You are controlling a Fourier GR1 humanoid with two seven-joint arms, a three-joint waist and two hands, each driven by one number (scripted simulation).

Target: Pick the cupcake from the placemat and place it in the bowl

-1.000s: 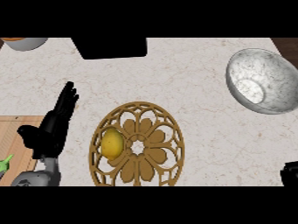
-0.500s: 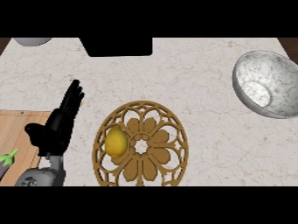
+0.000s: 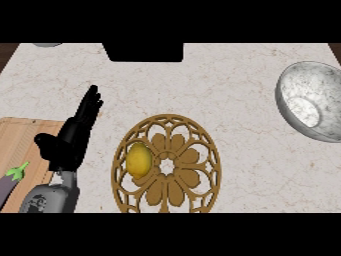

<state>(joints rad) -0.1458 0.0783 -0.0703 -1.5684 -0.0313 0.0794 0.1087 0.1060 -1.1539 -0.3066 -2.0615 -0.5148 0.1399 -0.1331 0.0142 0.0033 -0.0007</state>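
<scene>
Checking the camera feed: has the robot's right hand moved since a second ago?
Yes. It showed at the lower right edge, below the grey marbled bowl; now it is out of view.

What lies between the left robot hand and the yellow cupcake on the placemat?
In the head view, only bare marble counter and the placemat's brown rim separate the open left robot hand from the cupcake.

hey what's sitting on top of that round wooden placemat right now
A yellow cupcake sits on the placemat's left side. Nothing else is on it, and nothing covers it.
</scene>
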